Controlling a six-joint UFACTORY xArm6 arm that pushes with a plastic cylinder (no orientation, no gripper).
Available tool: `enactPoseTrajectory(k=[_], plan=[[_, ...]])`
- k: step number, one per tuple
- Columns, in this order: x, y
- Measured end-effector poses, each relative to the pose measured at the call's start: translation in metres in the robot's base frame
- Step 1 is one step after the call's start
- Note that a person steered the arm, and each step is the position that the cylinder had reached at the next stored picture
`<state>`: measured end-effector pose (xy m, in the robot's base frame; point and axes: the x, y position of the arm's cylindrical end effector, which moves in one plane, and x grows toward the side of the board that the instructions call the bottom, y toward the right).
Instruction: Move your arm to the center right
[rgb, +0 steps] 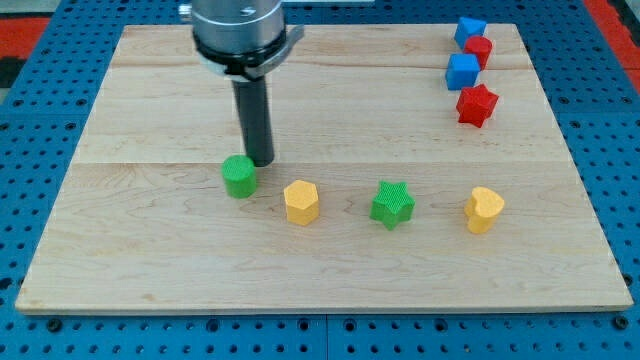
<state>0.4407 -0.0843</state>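
Note:
My tip (261, 161) rests on the wooden board (150, 240) left of its middle, just up and right of a green cylinder block (239, 176), touching or nearly touching it. To the right along the same row lie a yellow hexagon block (301, 201), a green star block (392, 204) and a yellow heart block (484, 209). The board's centre right lies far to my tip's right.
At the view's top right a column of blocks stands: a blue block (470, 30), a red block (479, 49), a blue cube (463, 71) and a red star block (477, 104). A blue pegboard (30, 130) surrounds the board.

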Motion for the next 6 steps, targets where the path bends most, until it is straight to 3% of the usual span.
enactPoseTrajectory(k=[3, 4, 6], plan=[[0.037, -0.025], [0.015, 0.007], [0.006, 0.154]])
